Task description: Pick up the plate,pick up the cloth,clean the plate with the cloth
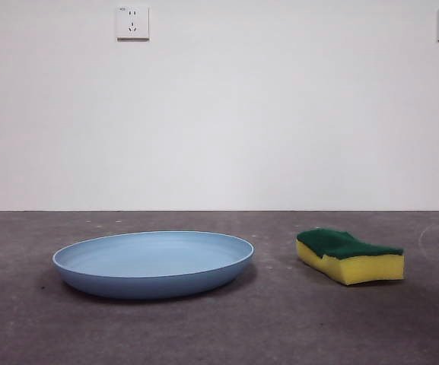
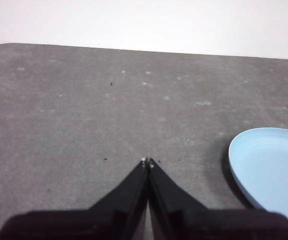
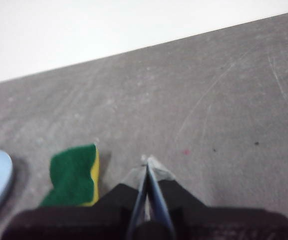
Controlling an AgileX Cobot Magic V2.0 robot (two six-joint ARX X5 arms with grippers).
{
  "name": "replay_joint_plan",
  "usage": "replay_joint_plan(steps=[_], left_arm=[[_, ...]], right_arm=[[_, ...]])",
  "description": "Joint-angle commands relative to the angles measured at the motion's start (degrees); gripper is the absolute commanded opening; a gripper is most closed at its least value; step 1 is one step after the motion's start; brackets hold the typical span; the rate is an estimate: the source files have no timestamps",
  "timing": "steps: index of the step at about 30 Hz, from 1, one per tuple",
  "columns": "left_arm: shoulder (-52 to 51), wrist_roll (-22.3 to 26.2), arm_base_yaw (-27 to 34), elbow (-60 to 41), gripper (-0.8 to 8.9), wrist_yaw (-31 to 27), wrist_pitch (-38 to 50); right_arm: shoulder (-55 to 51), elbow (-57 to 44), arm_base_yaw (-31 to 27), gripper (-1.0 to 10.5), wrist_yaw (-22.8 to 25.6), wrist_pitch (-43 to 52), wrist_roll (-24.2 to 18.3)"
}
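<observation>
We see the light-blue plate resting empty on the grey table, with the yellow-and-green sponge lying apart beside it. Both the left gripper and right gripper hang above the table with jaws pressed together, holding nothing.

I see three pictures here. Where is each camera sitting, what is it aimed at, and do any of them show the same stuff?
Front view: low at table height, looking level across at the plate, the sponge and the wall; no robot parts show.
Left wrist view: on the left arm, looking down over the shut left gripper at the table.
Right wrist view: on the right arm, over the shut right gripper.
Shared: all three show the plate; front and right wrist both show the sponge.
</observation>
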Motion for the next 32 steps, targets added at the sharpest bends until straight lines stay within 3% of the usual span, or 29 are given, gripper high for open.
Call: replay_joint_plan(steps=[1, 7, 13, 18, 22, 26, 29, 32], left_arm=[[0.72, -2.93, 0.15, 3.02, -0.06, -0.09, -1.46], [7.04, -3.50, 0.15, 10.38, -0.06, -0.02, -5.51], [17.75, -4.26, 0.15, 19.50, -0.06, 0.50, -9.31], [28.17, -3.98, 0.13, 27.96, -0.06, 6.67, -10.82], [36.92, -2.45, 0.13, 34.51, -0.05, 13.66, -12.92], [44.39, -0.98, 0.11, 39.82, 0.00, 20.09, -16.11], [48.85, 0.11, -0.04, 42.47, 0.12, 24.90, -17.62], [51.45, 0.04, -0.15, 42.75, 2.01, 27.82, -16.72]], right_arm=[[1.73, 3.85, 0.04, -0.1, 0.11, 0.76, 3.78], [9.90, 13.57, 0.04, -0.1, -0.28, -0.46, 4.39], [21.18, 26.03, 0.04, -0.1, -0.59, -7.63, 4.13], [30.80, 34.77, 0.04, -0.1, -7.10, -13.35, 1.73], [38.58, 40.22, 0.04, -0.1, -15.12, -18.47, -1.33], [45.70, 43.28, 0.04, 0.0, -23.43, -22.75, -5.31], [50.01, 43.60, 0.07, 0.1, -26.38, -23.39, -6.03], [52.92, 43.60, 0.09, 1.4, -26.93, -23.71, -6.40]])
